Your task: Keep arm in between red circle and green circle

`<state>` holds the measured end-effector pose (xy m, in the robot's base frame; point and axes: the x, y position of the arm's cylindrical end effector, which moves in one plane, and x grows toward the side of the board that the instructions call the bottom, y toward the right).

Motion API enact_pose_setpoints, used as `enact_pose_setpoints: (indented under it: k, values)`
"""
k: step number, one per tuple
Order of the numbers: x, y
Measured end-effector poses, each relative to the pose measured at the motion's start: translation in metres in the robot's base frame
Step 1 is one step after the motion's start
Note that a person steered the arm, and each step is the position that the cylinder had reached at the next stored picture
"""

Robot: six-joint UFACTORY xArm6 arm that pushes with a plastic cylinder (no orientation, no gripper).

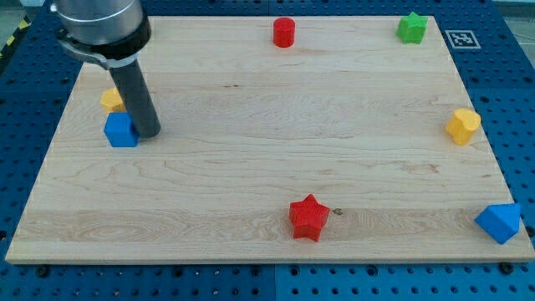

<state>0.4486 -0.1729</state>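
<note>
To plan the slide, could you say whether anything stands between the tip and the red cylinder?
Nothing visible: bare board lies between my tip and the red cylinder; the blue block sits left of the tip, off that line.

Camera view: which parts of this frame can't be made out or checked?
- Green circle: none visible; the only green block is the green star-shaped block.
- Yellow block at the view's left: partly hidden behind the dark rod, shape unclear.
- My tip: beside the blue cube; contact can't be told.
- Arm: cut off by the view's top.
</note>
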Motion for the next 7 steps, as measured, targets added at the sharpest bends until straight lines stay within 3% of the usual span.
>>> enact_pose_setpoints:
  k: [3, 5, 7]
  values:
    - [-0.012, 0.029]
    - [-0.066, 0.029]
    - [-0.082, 0.029]
